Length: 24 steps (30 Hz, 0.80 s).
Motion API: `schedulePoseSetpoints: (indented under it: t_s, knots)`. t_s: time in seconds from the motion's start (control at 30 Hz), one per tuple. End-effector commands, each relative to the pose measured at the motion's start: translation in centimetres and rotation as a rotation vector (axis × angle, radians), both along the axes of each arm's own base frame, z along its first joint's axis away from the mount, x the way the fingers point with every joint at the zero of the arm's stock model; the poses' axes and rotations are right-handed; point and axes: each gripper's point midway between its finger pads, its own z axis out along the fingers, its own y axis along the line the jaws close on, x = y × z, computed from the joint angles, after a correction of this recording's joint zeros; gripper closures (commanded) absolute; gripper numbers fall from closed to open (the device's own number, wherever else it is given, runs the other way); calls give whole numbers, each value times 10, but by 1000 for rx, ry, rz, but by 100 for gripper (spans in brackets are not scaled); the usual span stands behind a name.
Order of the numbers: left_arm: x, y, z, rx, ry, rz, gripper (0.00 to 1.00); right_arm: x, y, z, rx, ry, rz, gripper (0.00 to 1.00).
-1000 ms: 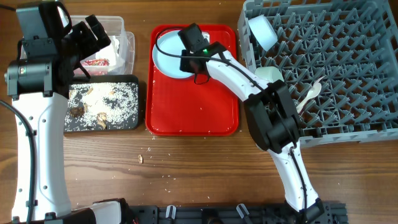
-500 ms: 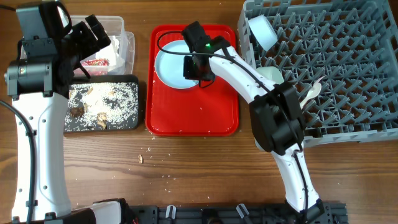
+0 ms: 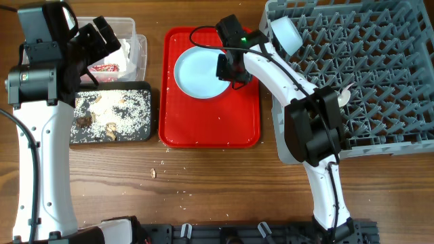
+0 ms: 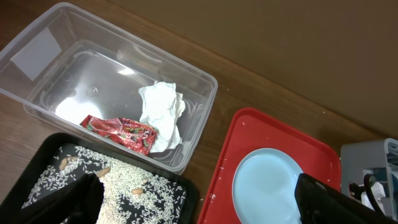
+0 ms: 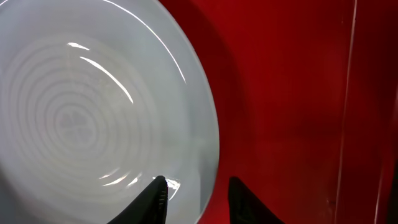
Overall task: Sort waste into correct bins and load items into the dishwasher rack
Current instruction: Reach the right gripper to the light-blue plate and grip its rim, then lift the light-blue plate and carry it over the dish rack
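The pale-blue plate (image 3: 200,71) lies on the red tray (image 3: 210,125). My right gripper (image 3: 234,66) is at its right rim, one finger inside the plate (image 5: 93,112) and one outside it, closing on the rim (image 5: 198,199). My left gripper (image 3: 102,41) is open and empty, above the clear tub (image 3: 139,51) and black tray (image 3: 152,112). The tub holds the white napkin (image 4: 161,106) and red wrapper (image 4: 121,130). The black tray holds rice and brown scraps (image 3: 112,108). The grey rack (image 3: 380,81) holds two bowls (image 3: 285,34) (image 3: 293,81) and a white spoon (image 3: 339,102). The yellow cup is out of view.
A few crumbs (image 3: 154,173) lie on the wooden table in front of the black tray. The rack stands close to the red tray's right edge. The right arm reaches over the rack's left side.
My right gripper has moved right and toward the front, from over the plate to its right rim. The plate has shifted the same way on the red tray. The left arm has not moved.
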Motion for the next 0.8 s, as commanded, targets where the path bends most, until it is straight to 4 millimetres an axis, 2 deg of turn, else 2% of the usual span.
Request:
schedulePoseSetpoints:
  t_s: [0.0, 0.1, 0.23, 0.53, 0.63, 0.7, 0.77]
  knots:
    - [2, 1, 2, 2, -5, -7, 0, 5, -3, 26, -10, -58, -3, 67]
    - [2, 1, 2, 2, -5, -7, 0, 2, -6, 28, -13, -49, -11, 67]
    - [2, 1, 2, 2, -5, -7, 0, -1, -16, 21, -36, -28, -46, 67]
    - [2, 1, 2, 2, -5, -7, 0, -8, -13, -14, -56, 13, -42, 68]
    - [2, 1, 2, 2, -5, -7, 0, -11, -14, -27, -65, 38, -39, 74]
    - [2, 1, 2, 2, -5, -7, 0, -13, -13, -33, -64, 53, -30, 93]
    - [2, 1, 2, 2, -5, -7, 0, -14, -12, -35, -61, 59, -15, 96]
